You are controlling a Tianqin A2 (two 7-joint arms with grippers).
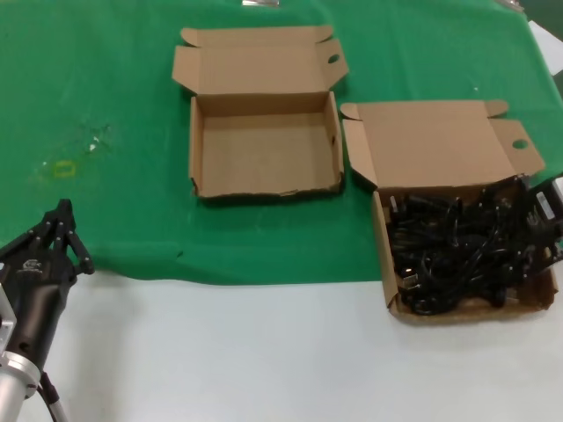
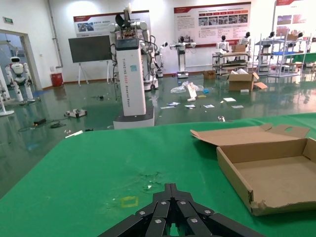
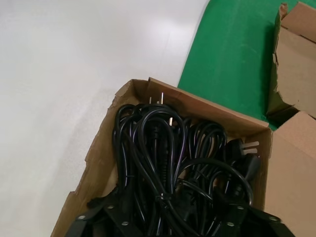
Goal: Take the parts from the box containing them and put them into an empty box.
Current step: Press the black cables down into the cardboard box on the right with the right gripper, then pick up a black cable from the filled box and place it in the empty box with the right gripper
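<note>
Right pincer (image 3: 173, 229) hangs over box (image 1: 394, 290) of cords (image 1: 457, 251).

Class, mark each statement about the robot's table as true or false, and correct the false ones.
1. The box holding the cords sits on the robot's right. True.
2. The empty box already has one cord bundle in it. False: its floor is bare cardboard.
3. The left gripper is raised at the robot's left, near the green cloth's edge, holding nothing. True.
4. The full box stands entirely on the green cloth. False: its near part lies on the white tabletop.
5. The right gripper is above the cords. True.
6. Both boxes have their lids closed. False: both lids are folded back open.
</note>
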